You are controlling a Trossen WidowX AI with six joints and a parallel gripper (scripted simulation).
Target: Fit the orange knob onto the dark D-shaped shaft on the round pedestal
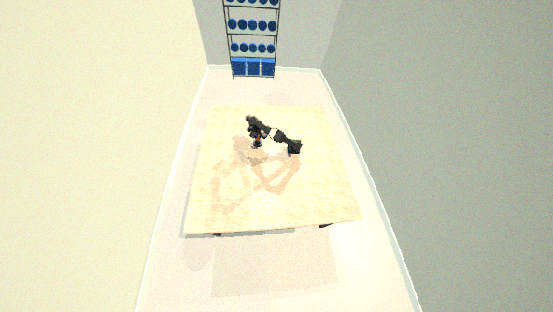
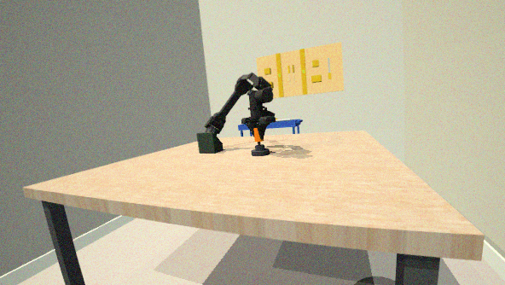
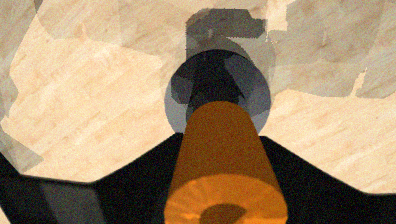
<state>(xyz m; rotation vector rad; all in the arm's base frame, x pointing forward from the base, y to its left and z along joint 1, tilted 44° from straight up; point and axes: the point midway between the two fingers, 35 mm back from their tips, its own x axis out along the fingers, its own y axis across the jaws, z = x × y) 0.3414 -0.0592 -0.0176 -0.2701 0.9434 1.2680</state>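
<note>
The orange knob (image 1: 258, 137) (image 2: 258, 136) (image 3: 220, 150) is held between the fingers of my gripper (image 2: 258, 131) (image 3: 220, 141), which is shut on it. The knob looks slightly tilted in the exterior view. The dark round pedestal (image 1: 257, 144) (image 2: 260, 152) (image 3: 259, 106) stands on the table below it. The dark shaft (image 2: 258, 143) shows in the short gap between the knob's lower end and the pedestal. The knob's lower end is at or just over the shaft's top; I cannot tell whether it has started over it. The flat sides are hidden.
The arm's base (image 1: 294, 147) (image 2: 209, 142) stands on the wooden table (image 1: 280, 210) (image 2: 239, 188), to the left of the pedestal in the exterior view. Arm shadows fall around the pedestal. A shelf rack with blue items, a blue bench and a tool board are in the background.
</note>
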